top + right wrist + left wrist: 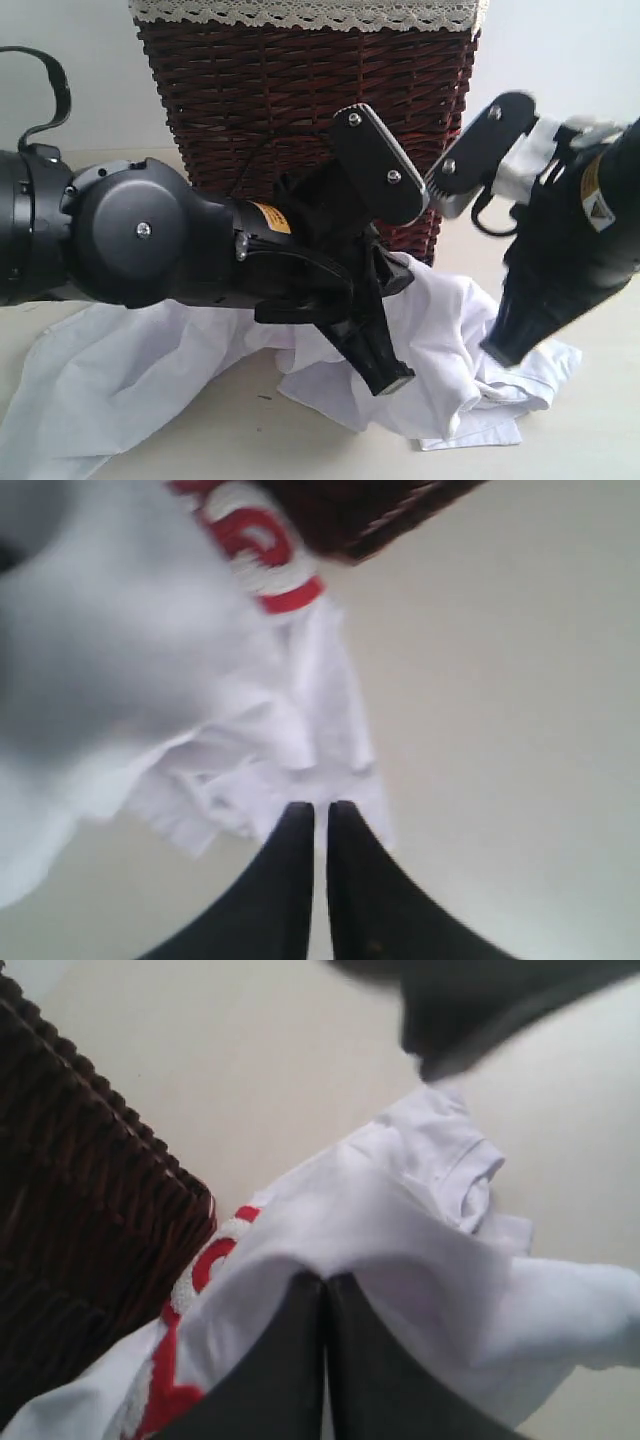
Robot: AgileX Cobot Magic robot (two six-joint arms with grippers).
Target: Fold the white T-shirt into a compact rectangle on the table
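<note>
The white T-shirt lies crumpled on the table in front of a basket. Its red chest print shows beside the wicker. My left gripper points down into the middle of the cloth. In the left wrist view the left gripper is shut, with a raised fold of the shirt pinched at its tips. My right gripper moves above the shirt's right edge. In the right wrist view the right gripper shows a thin slit between the jaws at the hem; whether cloth is pinched is unclear.
A dark brown wicker basket with a cream lace-edged liner stands right behind the shirt, close to both arms. Bare pale table spreads to the right and in front. A white wall rises behind.
</note>
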